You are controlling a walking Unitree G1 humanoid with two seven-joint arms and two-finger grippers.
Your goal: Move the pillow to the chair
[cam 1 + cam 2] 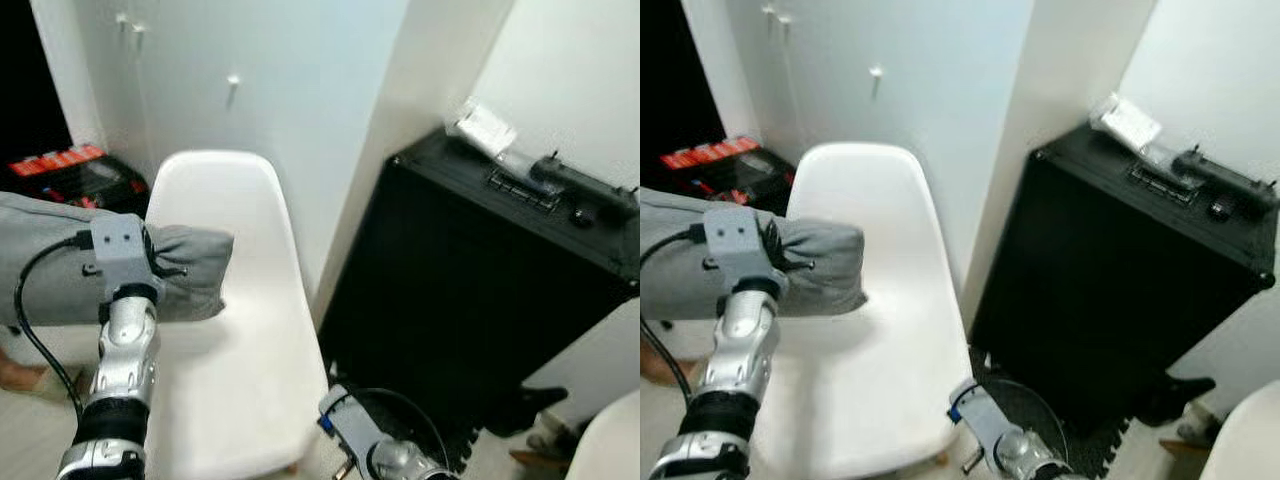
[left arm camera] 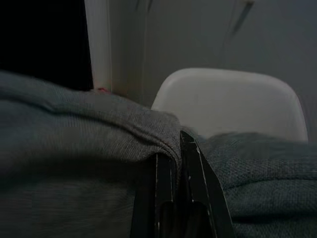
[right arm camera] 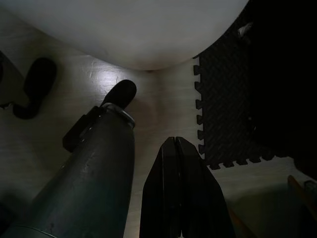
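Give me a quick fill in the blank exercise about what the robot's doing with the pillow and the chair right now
1. The left gripper is shut on the ____ pillow.
2. The pillow is held above the seat of the ____ chair.
3. The right gripper hangs low, pointing at the ____.
4. To the robot's right of the chair stands a ____ cabinet.

Missing words: grey; white; floor; black
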